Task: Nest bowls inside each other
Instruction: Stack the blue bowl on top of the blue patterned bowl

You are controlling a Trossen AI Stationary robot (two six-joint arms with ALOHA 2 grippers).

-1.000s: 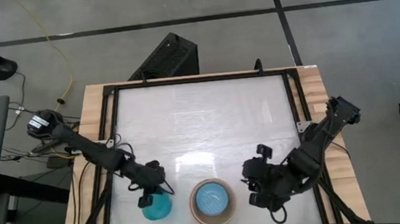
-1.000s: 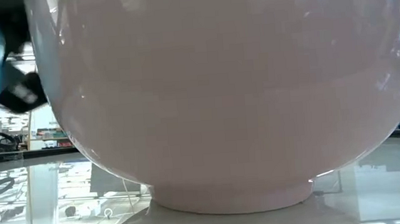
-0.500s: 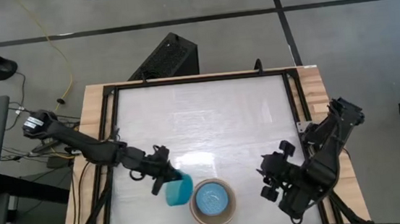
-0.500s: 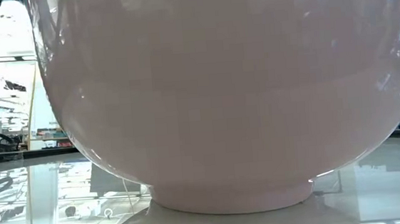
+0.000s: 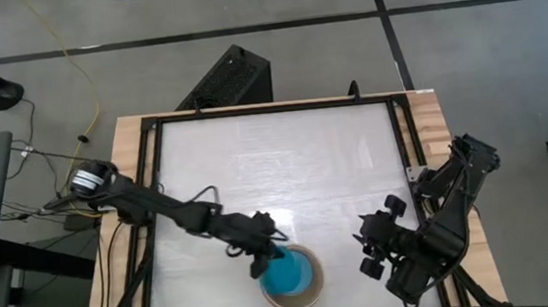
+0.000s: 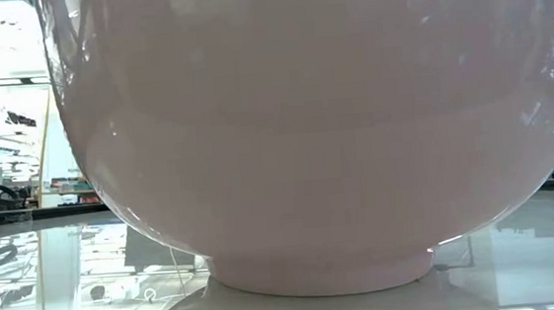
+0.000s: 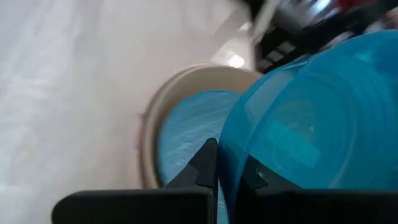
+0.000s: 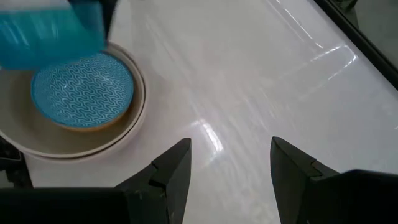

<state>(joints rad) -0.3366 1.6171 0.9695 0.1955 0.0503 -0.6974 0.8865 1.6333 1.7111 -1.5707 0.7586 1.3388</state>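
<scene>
Near the table's front edge stands a stack: a light blue patterned bowl (image 8: 84, 90) resting inside a cream bowl (image 5: 295, 302). That outer bowl (image 6: 314, 122) fills the low view and hides both grippers there. My left gripper (image 5: 266, 262) is shut on a teal-blue bowl (image 5: 290, 271), which it holds over the stack. In the right wrist view the teal bowl (image 8: 46, 31) shows blurred above the stack's rim. My right gripper (image 8: 230, 168) stands open to the right of the stack, with nothing between its fingers. My left gripper pinches the teal bowl's rim (image 7: 231, 177) between its two fingers, one finger (image 7: 208, 163) on each side of the wall. The fingers come slanting down from the table's left. The bowl is tilted and lifted off the table, over the light blue bowl (image 7: 183, 140).
The white tabletop (image 5: 285, 162) stretches to the far edge inside a dark frame with wooden side rails (image 5: 126, 166). A black box (image 5: 228, 78) sits on the floor beyond the far edge.
My left gripper has lifted the teal bowl from the table left of the stack and carried it toward the right, over the stack. The bowl tipped on the way. My right gripper has drawn back a little toward the table's right edge, still open.
</scene>
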